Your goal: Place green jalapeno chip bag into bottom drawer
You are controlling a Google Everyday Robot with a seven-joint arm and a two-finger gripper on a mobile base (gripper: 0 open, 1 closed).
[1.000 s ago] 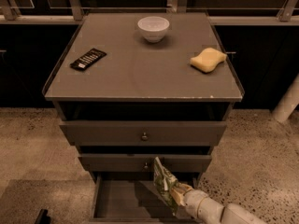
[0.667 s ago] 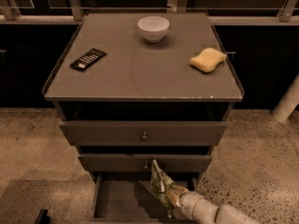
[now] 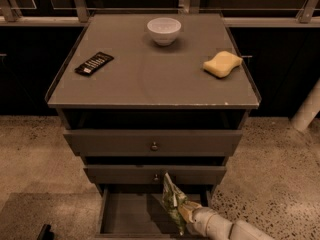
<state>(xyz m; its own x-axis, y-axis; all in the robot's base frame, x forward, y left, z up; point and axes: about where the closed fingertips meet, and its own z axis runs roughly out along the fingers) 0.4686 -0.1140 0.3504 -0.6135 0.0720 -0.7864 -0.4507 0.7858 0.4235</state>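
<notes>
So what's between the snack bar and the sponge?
Just bare cabinet top, as the camera view shows; the bowl sits farther back. The end effector is down low, holding the bag at the open bottom drawer.

three drawers (image 3: 152,143); one bowl (image 3: 164,30), sponge (image 3: 222,64), snack bar, bag (image 3: 173,201), gripper (image 3: 186,213) over bottom drawer (image 3: 130,215).

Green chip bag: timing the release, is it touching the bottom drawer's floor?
Cannot tell. In the camera view the green jalapeno chip bag, held by the gripper over the open bottom drawer, overlaps its floor; neither gap nor contact shows.
</notes>
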